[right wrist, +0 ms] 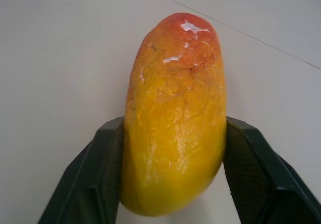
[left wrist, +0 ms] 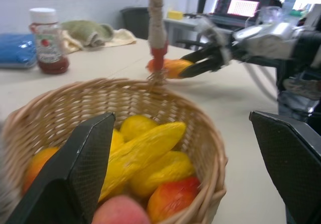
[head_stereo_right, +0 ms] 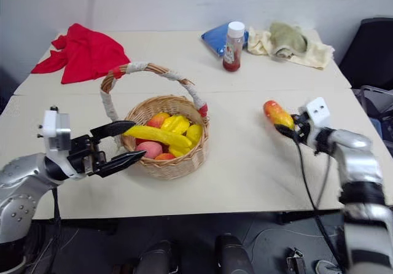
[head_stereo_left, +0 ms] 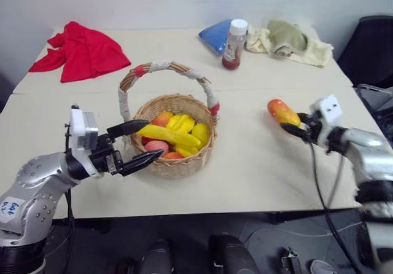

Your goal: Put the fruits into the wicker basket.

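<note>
Right wrist view shows the right gripper with both fingers pressed on the sides of the mango, holding it above the table, well to the right of the wicker basket. Just beside this basket, the left gripper stands with its fingers spread apart and empty. A banana lies inside with other fruits.

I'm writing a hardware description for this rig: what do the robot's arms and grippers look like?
Both arms are silver-grey metal with dark joints. The left gripper and right gripper each have two black, wedge-shaped fingers with textured pads, a white box at the wrist and black cables. The left arm bears a handwritten sticker.
</note>
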`<move>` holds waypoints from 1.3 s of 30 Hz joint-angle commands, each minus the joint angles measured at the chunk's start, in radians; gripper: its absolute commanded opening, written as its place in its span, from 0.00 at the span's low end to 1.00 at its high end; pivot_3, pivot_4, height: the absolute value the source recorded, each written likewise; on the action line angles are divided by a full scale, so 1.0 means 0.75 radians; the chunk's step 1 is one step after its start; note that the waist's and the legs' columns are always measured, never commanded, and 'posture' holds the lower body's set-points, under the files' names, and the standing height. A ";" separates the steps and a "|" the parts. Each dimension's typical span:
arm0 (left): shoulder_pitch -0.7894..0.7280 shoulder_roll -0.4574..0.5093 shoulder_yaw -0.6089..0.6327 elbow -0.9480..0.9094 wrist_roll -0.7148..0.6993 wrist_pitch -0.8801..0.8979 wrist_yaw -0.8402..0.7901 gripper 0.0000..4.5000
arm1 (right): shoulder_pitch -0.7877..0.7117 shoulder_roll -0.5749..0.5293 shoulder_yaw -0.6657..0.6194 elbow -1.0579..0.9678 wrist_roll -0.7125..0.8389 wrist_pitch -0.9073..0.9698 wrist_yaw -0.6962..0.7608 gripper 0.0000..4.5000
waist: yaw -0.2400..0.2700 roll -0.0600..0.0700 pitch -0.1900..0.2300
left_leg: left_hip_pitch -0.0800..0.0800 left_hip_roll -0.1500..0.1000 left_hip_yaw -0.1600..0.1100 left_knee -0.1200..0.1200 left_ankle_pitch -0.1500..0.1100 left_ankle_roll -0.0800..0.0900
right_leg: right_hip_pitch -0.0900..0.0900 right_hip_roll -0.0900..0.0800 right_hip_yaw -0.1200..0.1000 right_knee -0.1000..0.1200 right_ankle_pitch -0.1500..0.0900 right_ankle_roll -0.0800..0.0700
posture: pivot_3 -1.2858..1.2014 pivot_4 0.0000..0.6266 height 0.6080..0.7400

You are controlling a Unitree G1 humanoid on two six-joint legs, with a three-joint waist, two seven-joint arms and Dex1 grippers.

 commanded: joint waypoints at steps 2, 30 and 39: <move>0.111 0.021 0.150 -0.051 -0.118 0.025 -0.033 1.00 | 0.146 -0.182 -0.090 -0.666 0.473 0.502 0.174 0.51 | -0.010 0.000 0.000 | 0.003 0.001 0.001 0.001 -0.004 0.005 | 0.003 0.000 0.000 0.000 0.000 0.000 | 0.52 0.24 1.00; 0.248 0.021 0.220 -0.054 -0.084 -0.007 -0.017 1.00 | -0.129 0.085 0.180 -0.788 0.561 0.696 0.036 0.99 | 0.002 -0.006 -0.002 | -0.005 0.003 -0.003 0.002 -0.006 0.010 | -0.002 -0.001 -0.006 -0.004 0.005 -0.009 | 0.52 0.24 1.00; 0.254 0.041 0.214 -0.040 -0.087 0.001 -0.065 1.00 | -0.419 0.277 0.335 -0.254 0.164 0.197 0.100 0.99 | -0.039 -0.006 -0.002 | 0.002 0.006 -0.001 -0.002 -0.003 0.004 | -0.001 0.005 -0.003 0.000 0.006 -0.012 | 0.52 0.24 1.00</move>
